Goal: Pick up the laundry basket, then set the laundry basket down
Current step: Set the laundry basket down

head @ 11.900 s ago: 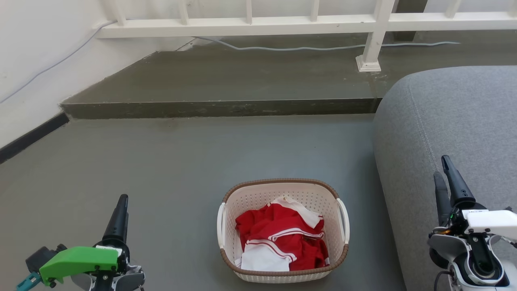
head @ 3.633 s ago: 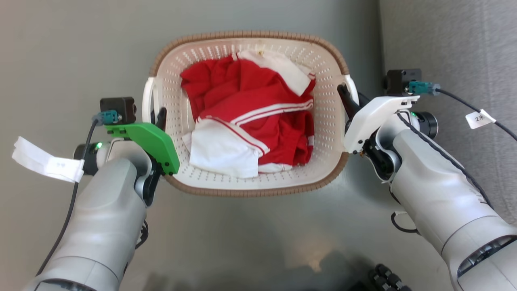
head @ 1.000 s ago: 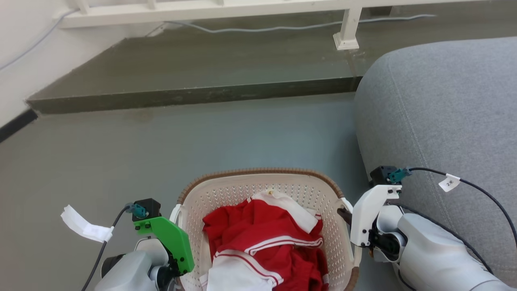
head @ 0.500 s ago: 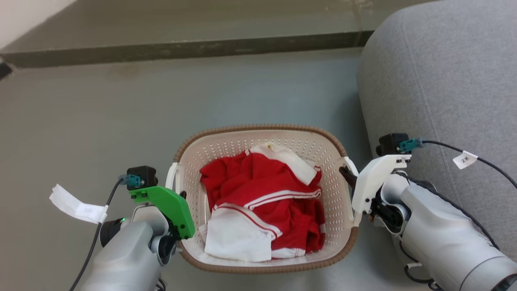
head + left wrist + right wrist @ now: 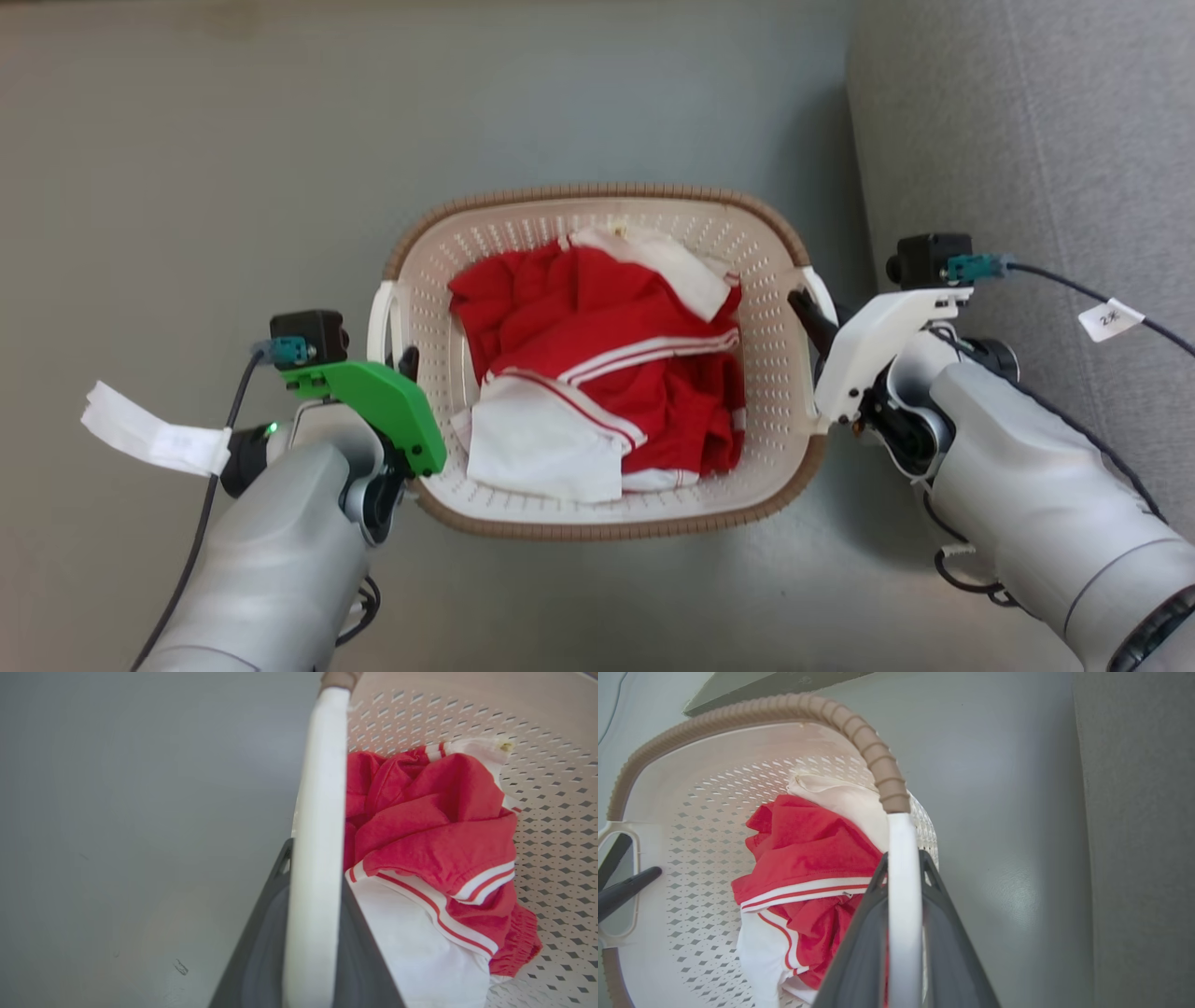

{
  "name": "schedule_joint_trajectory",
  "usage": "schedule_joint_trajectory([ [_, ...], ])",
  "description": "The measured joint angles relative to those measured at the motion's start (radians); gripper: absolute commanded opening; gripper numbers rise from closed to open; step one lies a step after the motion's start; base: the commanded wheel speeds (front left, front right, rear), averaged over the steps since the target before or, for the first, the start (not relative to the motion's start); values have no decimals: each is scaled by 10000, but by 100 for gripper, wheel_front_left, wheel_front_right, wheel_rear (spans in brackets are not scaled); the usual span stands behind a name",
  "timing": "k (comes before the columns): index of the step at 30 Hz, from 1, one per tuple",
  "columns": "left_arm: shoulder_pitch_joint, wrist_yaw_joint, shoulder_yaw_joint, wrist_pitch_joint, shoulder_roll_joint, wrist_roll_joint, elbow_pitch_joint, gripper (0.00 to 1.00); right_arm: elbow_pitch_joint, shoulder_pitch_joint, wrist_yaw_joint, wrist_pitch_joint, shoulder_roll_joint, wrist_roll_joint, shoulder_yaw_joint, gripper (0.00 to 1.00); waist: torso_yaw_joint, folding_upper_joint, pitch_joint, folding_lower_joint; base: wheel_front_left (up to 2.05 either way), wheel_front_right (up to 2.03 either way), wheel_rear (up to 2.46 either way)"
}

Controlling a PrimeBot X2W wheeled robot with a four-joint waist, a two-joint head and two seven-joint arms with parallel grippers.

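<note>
Head view: one laundry basket (image 5: 597, 191), held between left gripper (image 5: 408, 359) and right gripper (image 5: 803, 308), over the floor (image 5: 187, 187) and beside the sofa (image 5: 1027, 140). Stiff perforated plastic, likely light. Soft red-white clothes (image 5: 597, 373) inside, number unclear. Two side handles, the natural holds.
Left wrist view: left fingers (image 5: 261, 952) clamp the left handle (image 5: 313, 835).
Right wrist view: right fingers (image 5: 864, 952) clamp the right handle (image 5: 903, 896).

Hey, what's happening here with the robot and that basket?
The robot grips the laundry basket by both white side handles: the left gripper is closed on the left handle, the right gripper on the right handle. Red and white clothes lie inside. It is over the grey floor, beside a grey sofa on the robot's right. Whether it is lifted or resting cannot be told.
</note>
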Motion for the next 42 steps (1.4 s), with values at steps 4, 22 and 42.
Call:
schedule_joint_trajectory([
  [4,-322,50,10,-238,-2,77,13,0,-31,-262,0,-293,-56,-2,-10,0,-24,0,579,0,0,0,0],
  [22,-1406,209,54,-871,-6,263,299,0,-136,-1166,0,-1112,-77,-42,249,0,-129,0,2896,1,0,0,0],
  [42,-2152,359,171,-1177,-10,339,587,0,-178,-1839,0,-1578,-71,84,560,0,-184,0,4515,0,0,0,0],
])
